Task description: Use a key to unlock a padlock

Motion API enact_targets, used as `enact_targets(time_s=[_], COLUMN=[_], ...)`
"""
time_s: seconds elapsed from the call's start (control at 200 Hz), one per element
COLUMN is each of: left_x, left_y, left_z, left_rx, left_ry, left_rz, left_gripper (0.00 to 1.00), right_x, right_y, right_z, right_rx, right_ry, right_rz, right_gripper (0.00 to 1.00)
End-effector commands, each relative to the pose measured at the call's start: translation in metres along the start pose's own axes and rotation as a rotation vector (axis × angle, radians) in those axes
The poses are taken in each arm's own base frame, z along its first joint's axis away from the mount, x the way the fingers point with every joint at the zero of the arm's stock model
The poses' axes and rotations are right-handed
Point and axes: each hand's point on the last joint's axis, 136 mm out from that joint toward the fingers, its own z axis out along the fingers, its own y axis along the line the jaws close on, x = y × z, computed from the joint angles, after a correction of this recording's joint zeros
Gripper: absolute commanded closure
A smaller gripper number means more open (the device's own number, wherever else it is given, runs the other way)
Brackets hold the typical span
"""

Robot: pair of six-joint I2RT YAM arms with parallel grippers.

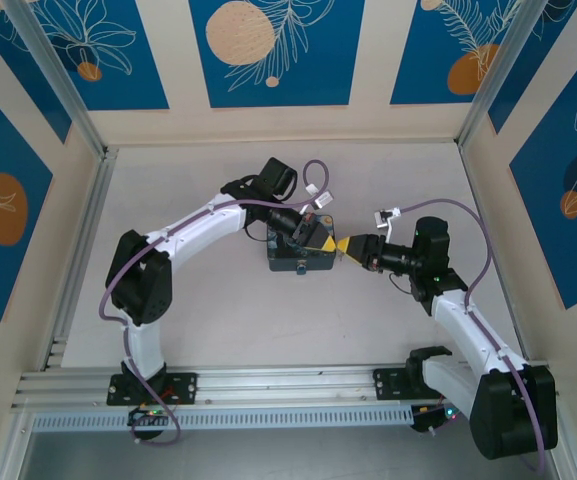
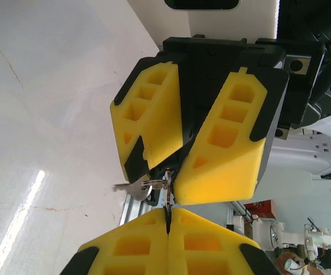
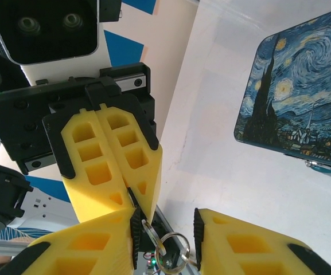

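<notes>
Key on its ring between clenched left pincer and part-open right pincer.

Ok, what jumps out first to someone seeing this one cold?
The yellow-fingered left tool and right tool meet tip to tip at mid-scene, by the blue tin painted with a swirling night sky. Between their tips sit a silvery key and small rings; the left tool is shut.

A white table with painted walls around it

The walls are cream with blue panels (orange circles, white leaves), and a metal rail runs along the bottom.
</notes>
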Motion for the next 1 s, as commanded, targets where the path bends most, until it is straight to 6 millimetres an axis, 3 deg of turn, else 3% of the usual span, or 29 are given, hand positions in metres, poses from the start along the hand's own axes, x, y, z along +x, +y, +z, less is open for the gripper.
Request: enact_targets(time_s=[0.0,0.41,0.995], left_x=[-0.009,-0.010,-0.012], left_y=[-0.006,-0.004,0.002], left_z=[-0.002,-0.002,-0.002], left_rx=[0.016,0.008,0.003], left_ry=[-0.017,-0.021,-0.022], left_rz=[0.024,0.018,0.008], left_gripper=[1.00,1.00,1.00], right_x=[0.004,0.008,0.016], right_y=[0.002,-0.001,0.005], right_z=[0.001,0.001,0.001], right_rx=[-0.015,-0.016,-0.062], right_ry=[0.014,0.021,0.060], right_rz=[-0.025,-0.021,-0.039], right_gripper=[0.68,0.84,0.82])
